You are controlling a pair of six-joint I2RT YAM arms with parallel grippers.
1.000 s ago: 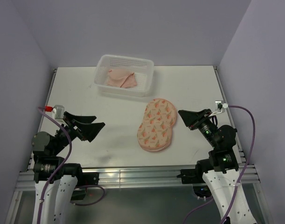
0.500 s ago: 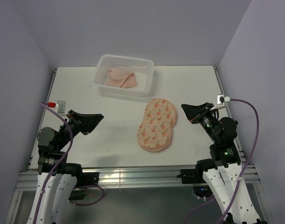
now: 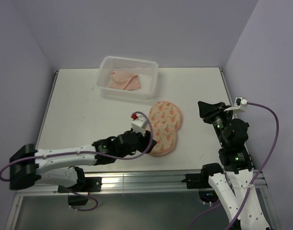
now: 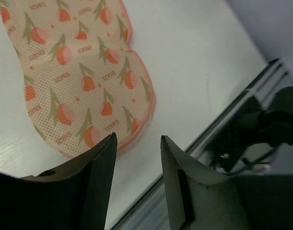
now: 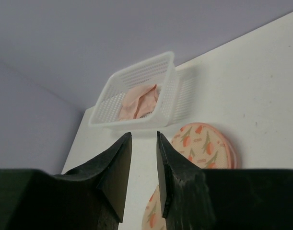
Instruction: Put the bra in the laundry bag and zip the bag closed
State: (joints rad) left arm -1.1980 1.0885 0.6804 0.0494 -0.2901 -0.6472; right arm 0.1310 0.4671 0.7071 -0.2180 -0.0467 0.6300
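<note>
The left gripper (image 3: 150,139), a second ago raised at the near left, now reaches right to the near left edge of the laundry bag (image 3: 164,120), its jaws set narrower. The right gripper (image 3: 205,108) has drawn back to the right, away from the bag.

Bra (image 3: 124,80): pale pink, plain soft fabric, lying crumpled in a loose heap inside the white mesh basket (image 3: 129,61), upper centre-left of the top view. Cups and straps are not showing separately.

Laundry bag (image 3: 163,125): peanut-shaped padded peach pouch with an orange tulip print and a fine mesh face. It is lying flat on the white table (image 3: 79,105) at mid-frame, long axis running upper right to lower left, only just apart from the basket. Its halves are lying together; zipper state unreadable.
</note>
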